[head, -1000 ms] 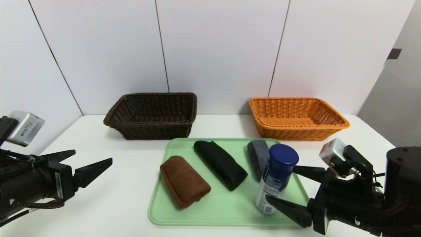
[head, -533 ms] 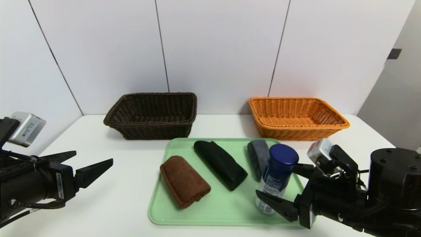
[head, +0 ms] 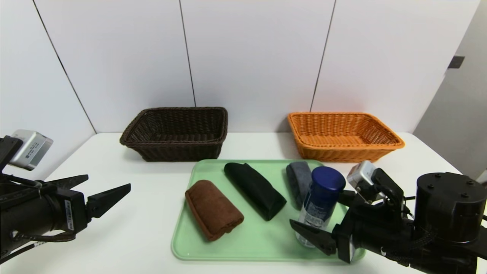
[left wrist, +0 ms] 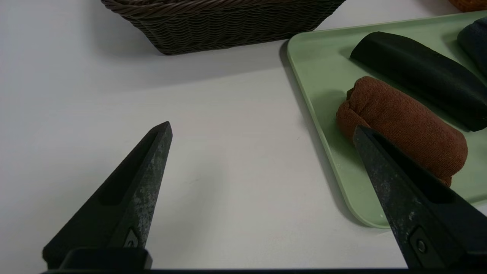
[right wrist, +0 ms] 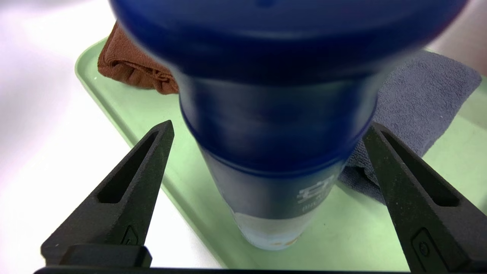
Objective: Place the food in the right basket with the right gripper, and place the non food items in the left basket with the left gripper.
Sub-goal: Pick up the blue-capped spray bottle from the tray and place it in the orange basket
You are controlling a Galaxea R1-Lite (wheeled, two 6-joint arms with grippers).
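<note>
The food, a slim bottle (head: 321, 198) with a dark blue cap, stands upright on the right side of a green tray (head: 258, 243). My right gripper (head: 315, 209) is open, one jaw on each side of the bottle (right wrist: 274, 133), with gaps on both sides. Three rolled towels lie on the tray: brown (head: 213, 209), black (head: 254, 190) and dark grey (head: 298, 180). My left gripper (head: 108, 181) hovers open over bare table left of the tray, nothing between its jaws. The dark brown left basket (head: 175, 150) and the orange right basket (head: 342, 152) both stand behind the tray.
The baskets sit against the white wall panels at the table's back. The left wrist view shows the brown towel (left wrist: 403, 121) and black towel (left wrist: 418, 76) near the tray's left rim (left wrist: 323, 76). The grey towel (right wrist: 418, 99) lies just behind the bottle.
My right gripper has moved left toward the bottle, so its open jaws now reach along both sides of it. The left arm and everything on the tray stayed put.
</note>
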